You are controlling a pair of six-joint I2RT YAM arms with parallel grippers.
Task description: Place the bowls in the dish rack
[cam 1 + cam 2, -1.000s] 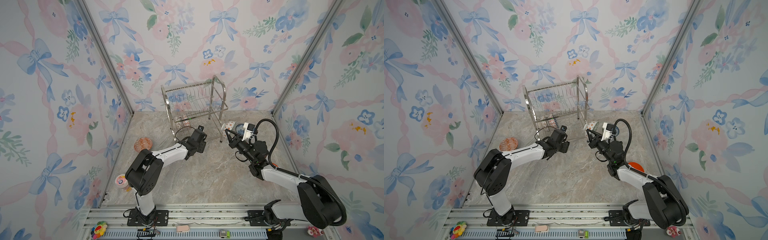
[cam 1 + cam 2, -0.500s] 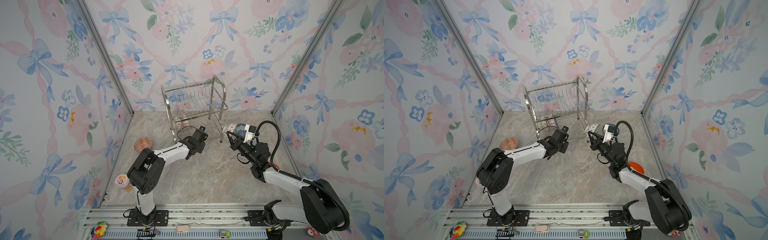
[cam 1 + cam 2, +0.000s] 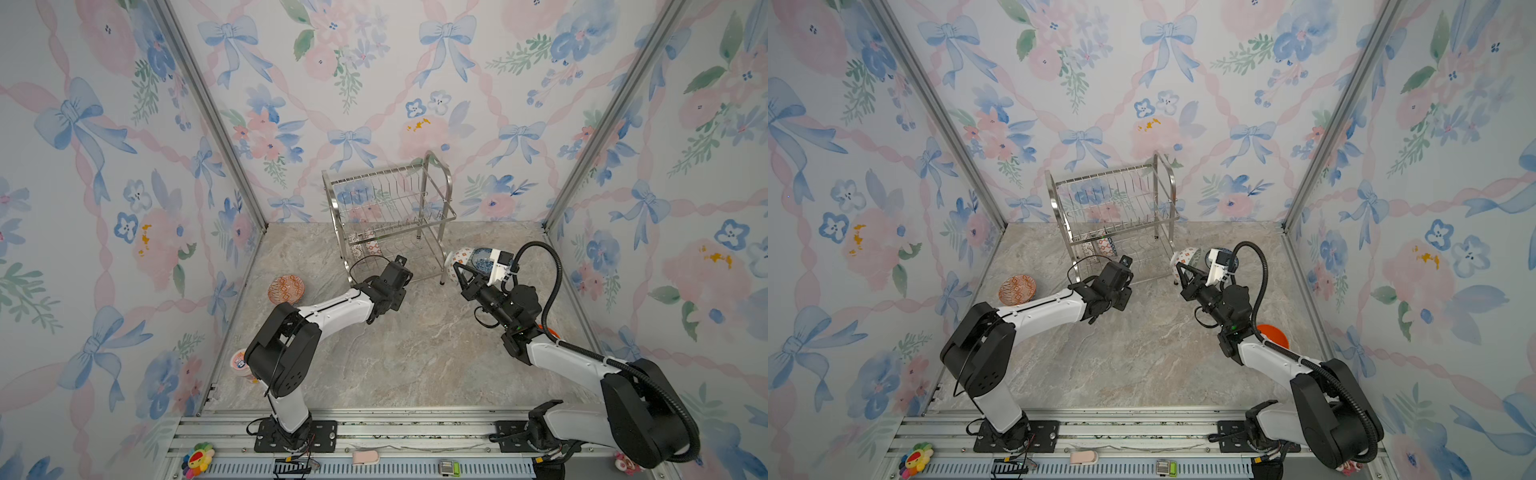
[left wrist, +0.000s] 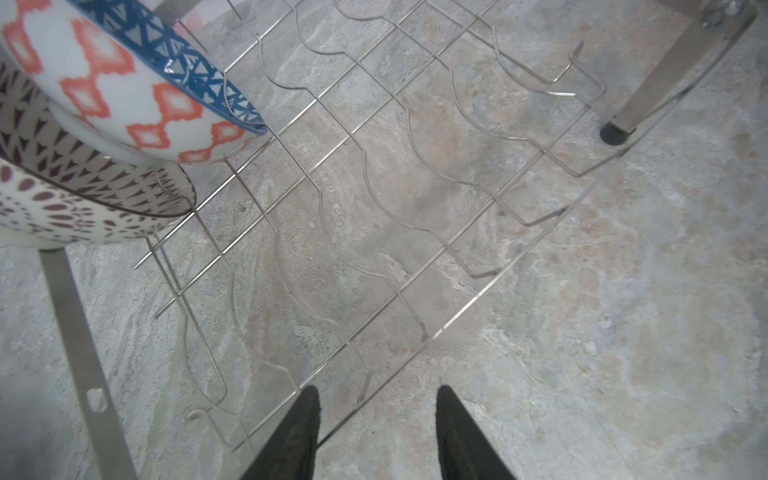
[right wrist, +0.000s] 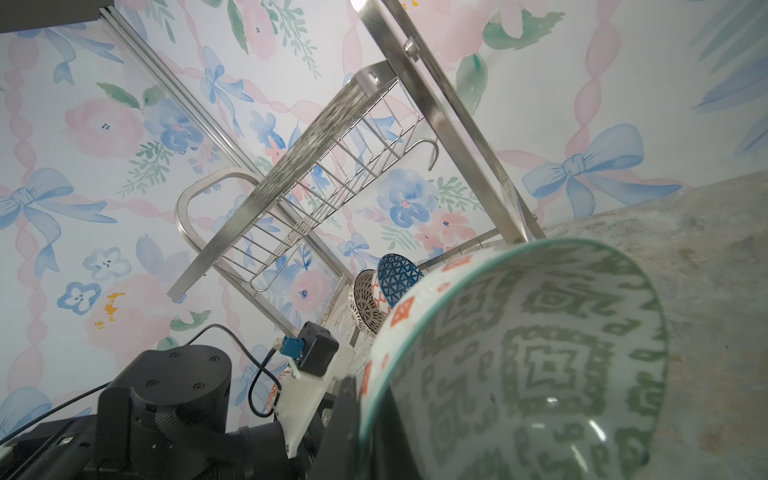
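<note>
The dish rack stands at the back of the table. On its lower tier lean two bowls, a blue-and-orange one and a dark-patterned one. My left gripper is open at the front edge of that tier's wires, with nothing between its fingers. My right gripper is shut on the rim of a green-patterned bowl, held on edge beside the rack's right front leg. An orange-red bowl sits on the table at the left.
A blue-white bowl lies behind the right wrist camera. A plain orange bowl rests under the right arm near the right wall. A small pink cup-like item stands by the left wall. The rack's leg is close to the left gripper.
My left gripper's jaws have narrowed and stay empty. The right arm has shifted only slightly with the green-patterned bowl still in its grip.
</note>
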